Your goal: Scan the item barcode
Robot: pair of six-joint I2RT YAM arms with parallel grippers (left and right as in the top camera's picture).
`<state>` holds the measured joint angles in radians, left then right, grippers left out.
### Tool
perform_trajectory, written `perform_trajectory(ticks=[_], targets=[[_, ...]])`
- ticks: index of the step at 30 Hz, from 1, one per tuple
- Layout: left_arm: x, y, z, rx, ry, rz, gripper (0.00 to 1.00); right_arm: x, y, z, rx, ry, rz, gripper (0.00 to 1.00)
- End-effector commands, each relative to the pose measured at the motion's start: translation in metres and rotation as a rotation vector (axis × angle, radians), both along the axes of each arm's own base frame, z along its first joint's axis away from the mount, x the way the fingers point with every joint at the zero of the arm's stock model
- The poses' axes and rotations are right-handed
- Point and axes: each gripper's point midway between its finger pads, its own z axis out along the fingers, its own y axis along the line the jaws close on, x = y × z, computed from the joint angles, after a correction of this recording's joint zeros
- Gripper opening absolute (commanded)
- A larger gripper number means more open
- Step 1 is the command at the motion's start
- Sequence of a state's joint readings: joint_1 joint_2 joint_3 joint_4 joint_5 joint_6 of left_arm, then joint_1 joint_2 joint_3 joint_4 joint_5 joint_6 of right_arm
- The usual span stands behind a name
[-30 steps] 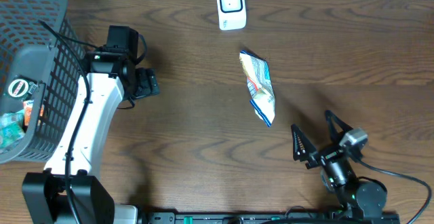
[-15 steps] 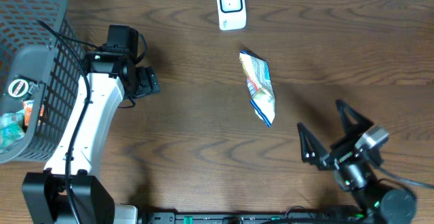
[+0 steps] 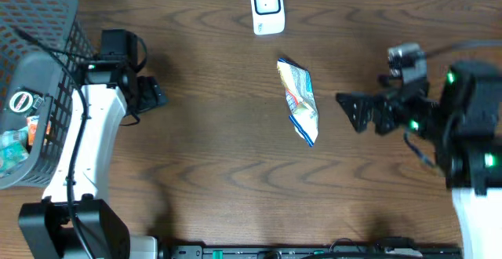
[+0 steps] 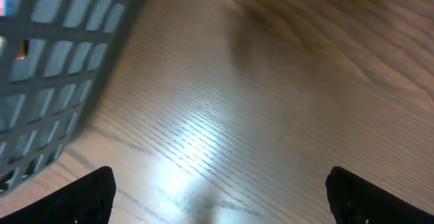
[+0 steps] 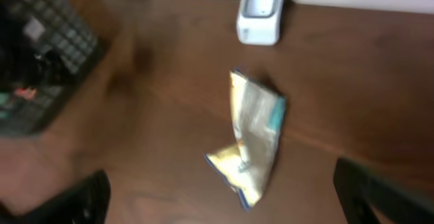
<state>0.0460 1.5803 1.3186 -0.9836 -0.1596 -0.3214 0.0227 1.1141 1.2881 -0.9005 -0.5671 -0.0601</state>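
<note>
Between wide-spread left fingers (image 3: 155,96) and right fingers (image 3: 353,103) lies one packet (image 3: 299,100), near one scanner (image 3: 267,8).

The overhead view looks straight down on the desk (image 3: 227,165). The left wrist sees it closely; the right wrist looks obliquely and shares the bag (image 5: 254,139) with the overhead.

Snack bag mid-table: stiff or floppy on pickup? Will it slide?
The snack bag looks crumpled and twisted, so it is probably floppy and likely to sag from a pinched edge. It looks thin, so likely light; a push would probably slide it on the smooth table, not roll it. Its shiny film may slip between fingers.
</note>
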Motion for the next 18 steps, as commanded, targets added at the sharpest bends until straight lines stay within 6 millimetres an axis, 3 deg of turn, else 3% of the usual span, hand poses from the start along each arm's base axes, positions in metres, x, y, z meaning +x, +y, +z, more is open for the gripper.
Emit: perform_trajectory(ticks=[1,5,9,11,14,18], targets=[[0.000,0.003,0.004,0.005,-0.011,0.023,0.97,-0.001,0.024,0.005,0.126,0.064,0.130,0.99],[-0.001,0.003,0.004,0.006,-0.010,0.022,0.97,-0.004,0.043,0.002,0.266,0.164,0.217,0.99],[-0.001,0.003,0.004,0.006,-0.010,0.022,0.98,0.005,0.044,-0.005,0.272,0.179,0.219,0.97],[-0.001,0.003,0.004,0.006,-0.010,0.022,0.98,0.015,0.039,-0.013,0.247,0.191,0.172,0.76],[-0.001,0.003,0.004,0.006,-0.010,0.022,0.98,0.034,0.024,-0.028,0.241,0.278,-0.010,0.30],[-0.001,0.003,0.004,0.006,-0.010,0.022,0.98,0.055,0.009,-0.047,0.213,0.319,-0.147,0.13]])
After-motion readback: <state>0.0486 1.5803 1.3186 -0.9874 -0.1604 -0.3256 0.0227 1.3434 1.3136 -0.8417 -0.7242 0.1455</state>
